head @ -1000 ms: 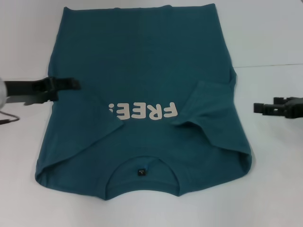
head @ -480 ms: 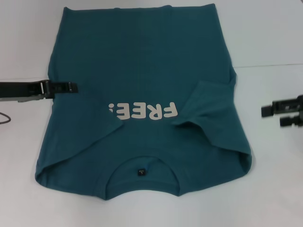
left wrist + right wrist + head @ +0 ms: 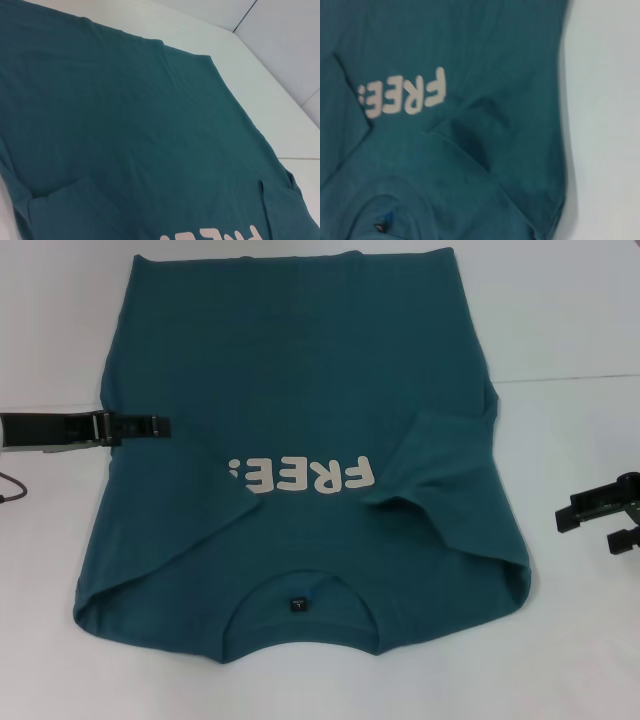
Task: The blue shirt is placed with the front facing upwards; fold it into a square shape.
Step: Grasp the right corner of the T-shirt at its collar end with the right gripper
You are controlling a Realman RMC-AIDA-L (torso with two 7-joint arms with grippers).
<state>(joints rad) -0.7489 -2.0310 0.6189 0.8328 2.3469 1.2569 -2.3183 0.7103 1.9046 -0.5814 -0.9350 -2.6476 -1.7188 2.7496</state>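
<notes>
While one blue shirt (image 3: 300, 450) lies flat, two pincers flank it: left pincer (image 3: 160, 426) open, right pincer (image 3: 590, 525) released.

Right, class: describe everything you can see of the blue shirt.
The blue shirt is a teal, soft-looking cotton T-shirt lying flat, front up, on the white table. White "FREE!" lettering and a small dark neck label show. Both sleeves are folded inward. The left gripper reaches over its edge; the right gripper is clear.
</notes>
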